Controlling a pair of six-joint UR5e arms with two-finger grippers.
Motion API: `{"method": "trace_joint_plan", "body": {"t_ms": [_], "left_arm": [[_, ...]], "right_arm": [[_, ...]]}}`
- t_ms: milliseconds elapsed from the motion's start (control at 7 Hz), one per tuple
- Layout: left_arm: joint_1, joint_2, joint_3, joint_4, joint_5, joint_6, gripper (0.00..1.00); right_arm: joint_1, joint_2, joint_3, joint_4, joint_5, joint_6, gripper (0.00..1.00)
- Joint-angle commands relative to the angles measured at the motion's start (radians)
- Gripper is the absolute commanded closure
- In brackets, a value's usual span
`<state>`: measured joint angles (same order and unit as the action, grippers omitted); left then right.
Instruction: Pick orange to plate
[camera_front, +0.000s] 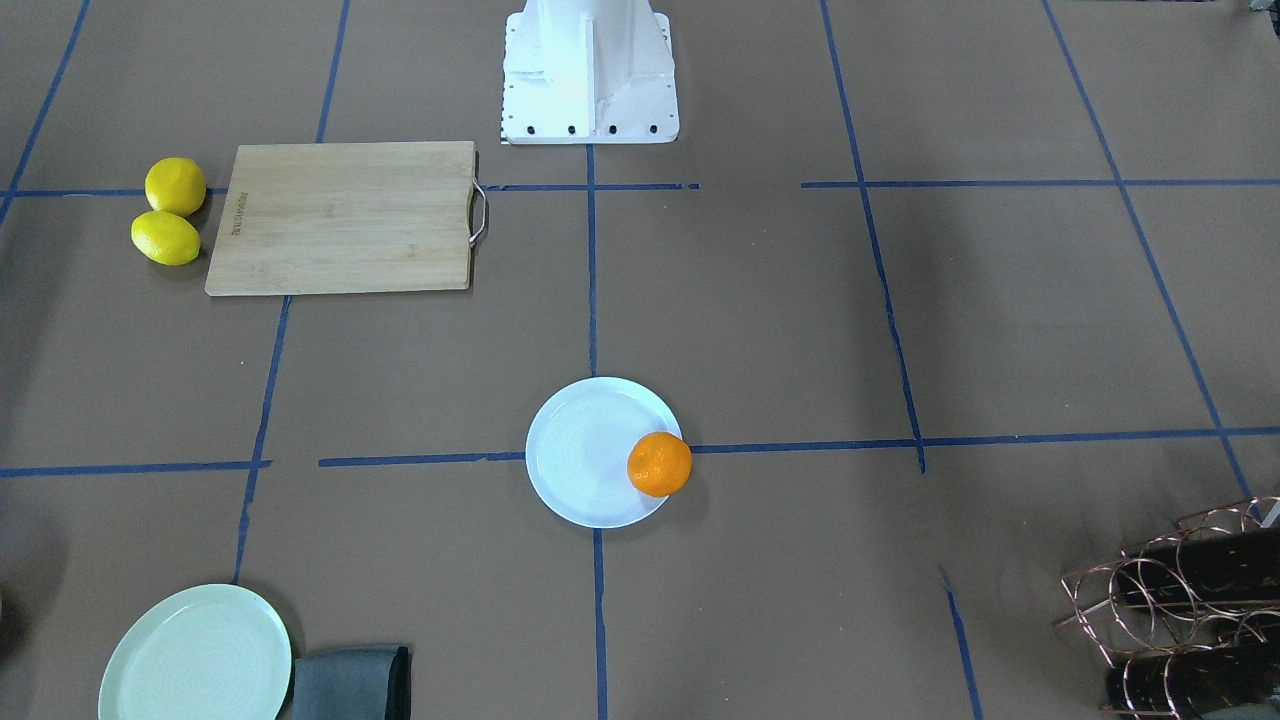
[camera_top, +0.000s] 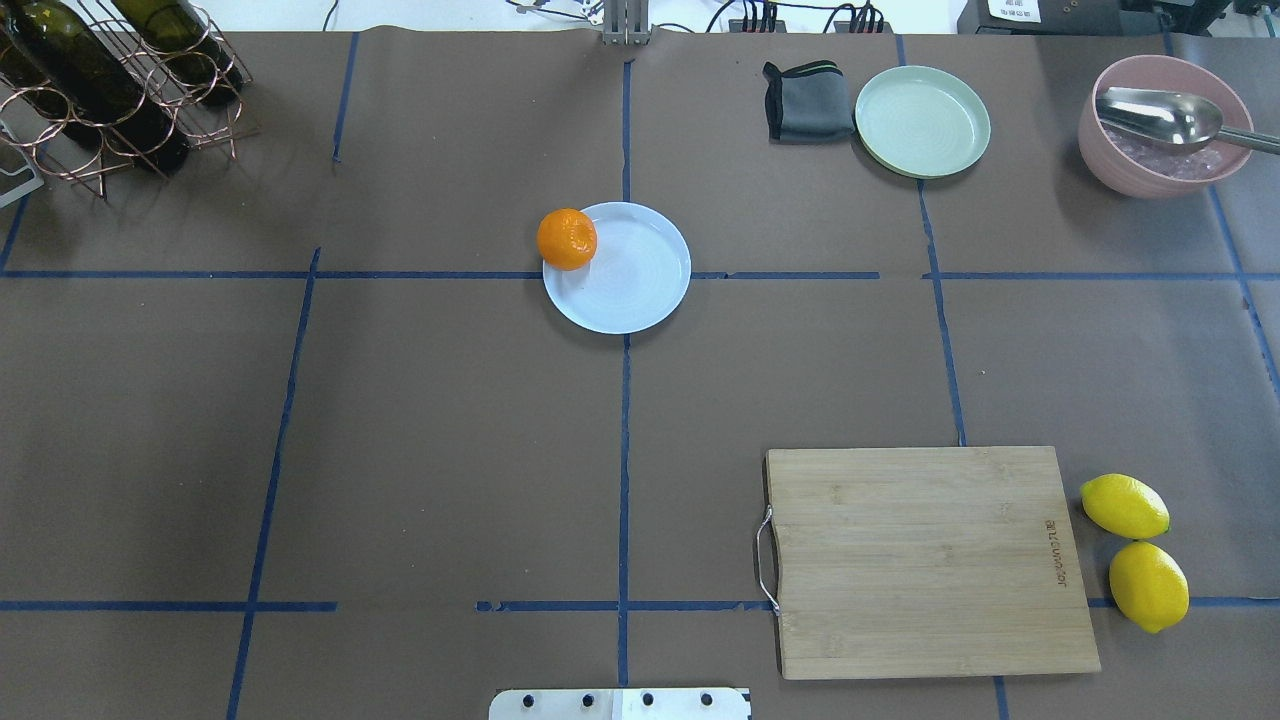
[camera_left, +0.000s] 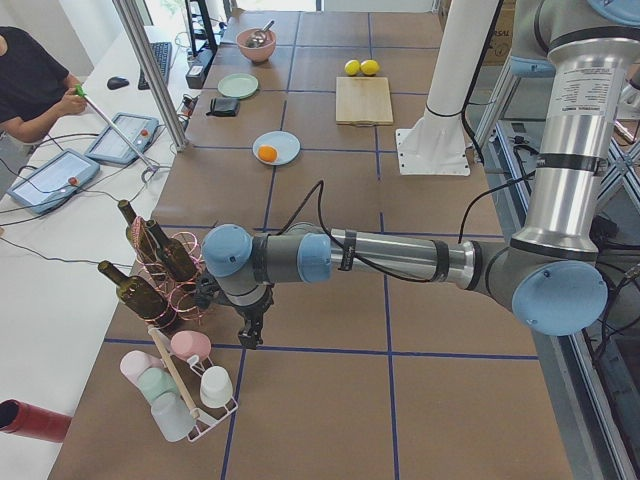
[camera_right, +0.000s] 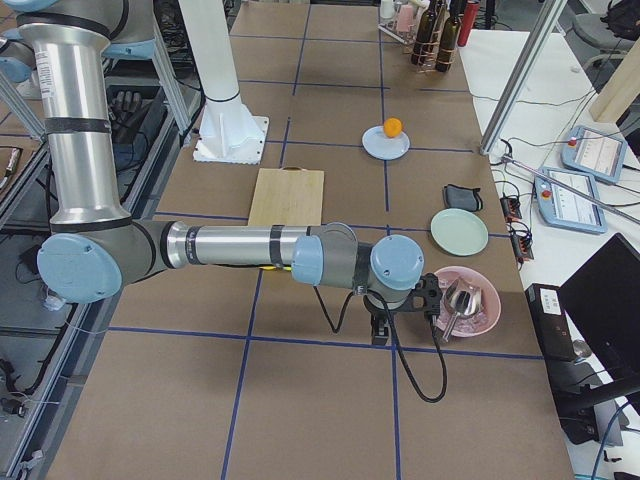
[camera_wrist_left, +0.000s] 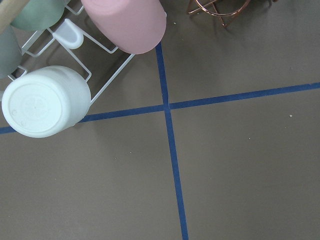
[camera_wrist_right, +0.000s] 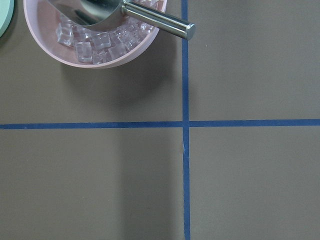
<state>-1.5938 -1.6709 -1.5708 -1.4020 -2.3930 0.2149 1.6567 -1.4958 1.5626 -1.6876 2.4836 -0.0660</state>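
The orange (camera_top: 566, 239) is small, round and a little flattened, bright and glossy, with a puckered dimple facing up. It sits at the far-left edge of the plate (camera_top: 635, 285), which is pale bluish-white with a raised rim and faint rings. The fruit overlaps the rim and part of it hangs out past the edge. It seems to rest against the rim rather than in the flat centre, though neither fixed view settles that. The plate lies where two blue tape lines (camera_top: 624, 450) cross, mid-table and toward the far side.

Bare brown table (camera_top: 430, 440) spreads wide to the left of the plate and on its near side. To the right near the robot lies a wooden cutting board (camera_top: 930, 560), with two lemons (camera_top: 1124, 506) just beyond its right edge. On the far right are a dark folded cloth (camera_top: 805, 100), a pale green plate (camera_top: 922, 121) and a pink bowl (camera_top: 1150, 165) of ice with a metal scoop (camera_top: 1165, 115). A wire bottle rack (camera_top: 110, 90) fills the far-left corner.

Both arms are well apart from the plate. The left gripper (camera_left: 250, 335) hangs at the table's left end, beside the bottle rack and a cup rack (camera_left: 190, 385). The right gripper (camera_right: 381, 328) hangs at the right end, just beside the pink bowl. From these side views I cannot tell how wide either pincer stands.
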Motion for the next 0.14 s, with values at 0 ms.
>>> {"method": "trace_joint_plan", "body": {"t_ms": [0], "left_arm": [[-0.006,-0.001,0.000,-0.003,0.000,0.001,0.00]], "right_arm": [[0.000,0.002,-0.001,0.000,0.000,0.000,0.00]]}}
